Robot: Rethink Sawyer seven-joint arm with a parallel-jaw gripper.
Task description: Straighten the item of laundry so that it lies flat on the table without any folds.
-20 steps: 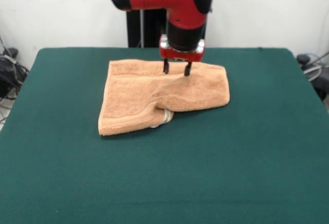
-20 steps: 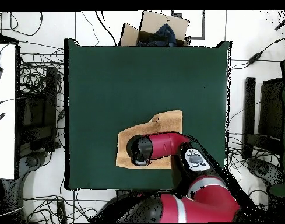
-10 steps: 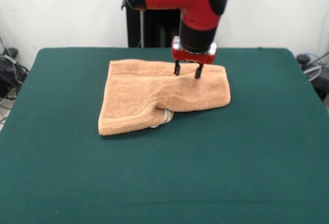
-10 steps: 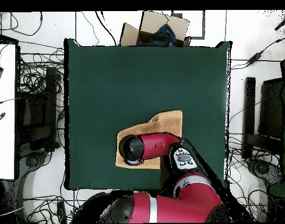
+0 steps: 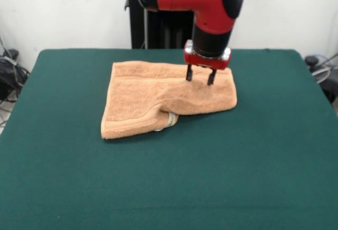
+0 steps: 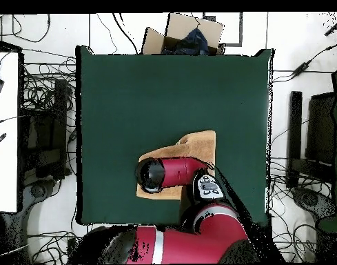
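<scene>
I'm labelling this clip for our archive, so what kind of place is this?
Most likely a robotics lab or test cell: a green felt table ringed by loose cables, a red robot arm's gripper over an orange towel, and a cardboard box on the floor.

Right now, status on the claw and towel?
Claw open, over towel's far right part. Towel folded, not flat. Nothing in the way.

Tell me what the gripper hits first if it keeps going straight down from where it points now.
Most likely the towel. The gripper points straight down with its fingers apart, over the towel's back right part, tips close above or just at the cloth; contact is unclear. Under the cloth lies the table.
</scene>
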